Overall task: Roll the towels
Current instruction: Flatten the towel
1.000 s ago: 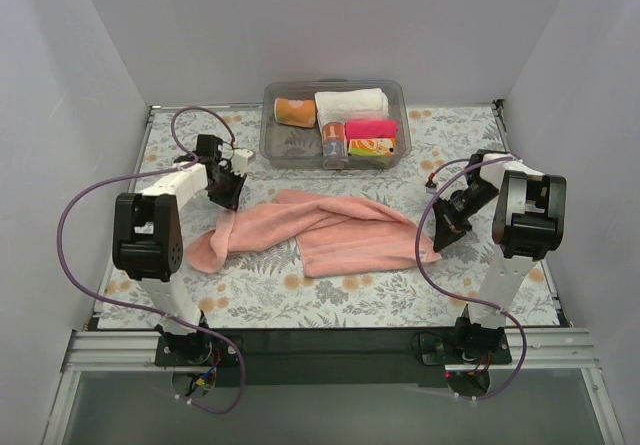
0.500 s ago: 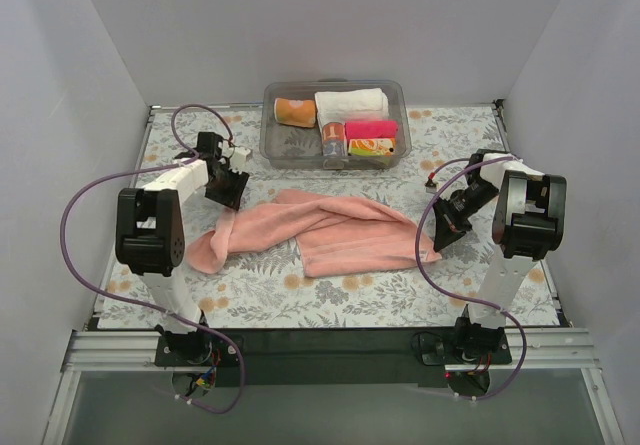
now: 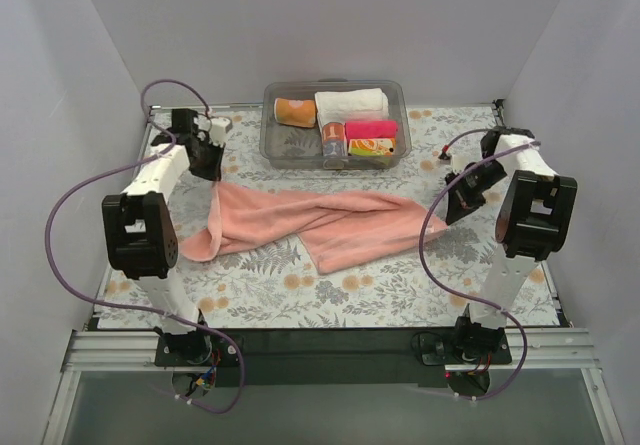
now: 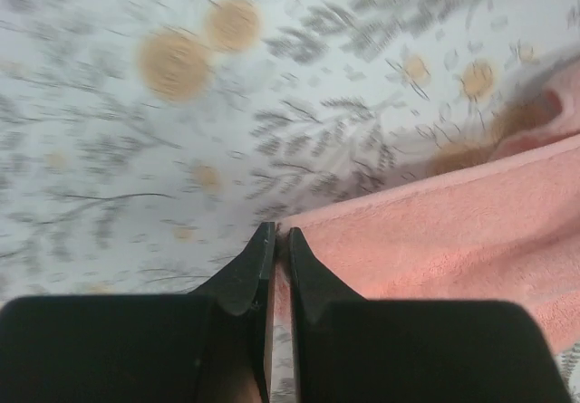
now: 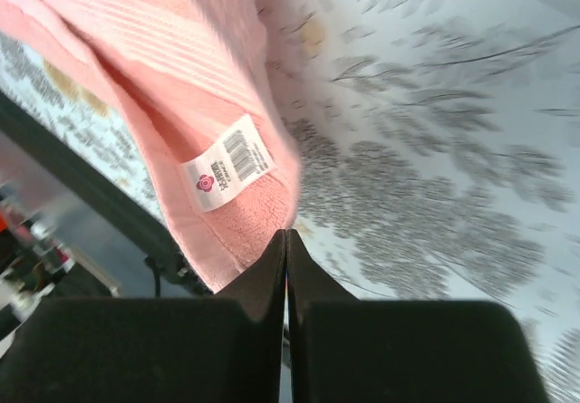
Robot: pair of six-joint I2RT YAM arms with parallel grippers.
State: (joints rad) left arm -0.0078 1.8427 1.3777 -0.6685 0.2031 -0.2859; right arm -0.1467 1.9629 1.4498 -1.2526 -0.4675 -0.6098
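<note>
The salmon-pink towel (image 3: 320,220) lies stretched across the middle of the table, partly folded over itself. My left gripper (image 3: 213,172) is at its far left corner. In the left wrist view the left gripper (image 4: 281,233) is shut, with pink terry of the towel (image 4: 453,231) pinched in the thin gap. My right gripper (image 3: 451,211) is at the towel's right end. In the right wrist view the right gripper (image 5: 286,234) is shut tight on the corner of the towel (image 5: 172,86), next to its white tag (image 5: 227,161).
A clear plastic bin (image 3: 272,145) stands at the back centre holding several rolled cloths, among them a white roll (image 3: 350,103) and a hot-pink roll (image 3: 370,128). White walls close in the left, right and back. The black table edge (image 3: 330,343) runs along the front.
Both grippers moved toward the back of the table, dragging the towel with them and pulling it out longer. The left gripper stayed shut on the far left corner.
</note>
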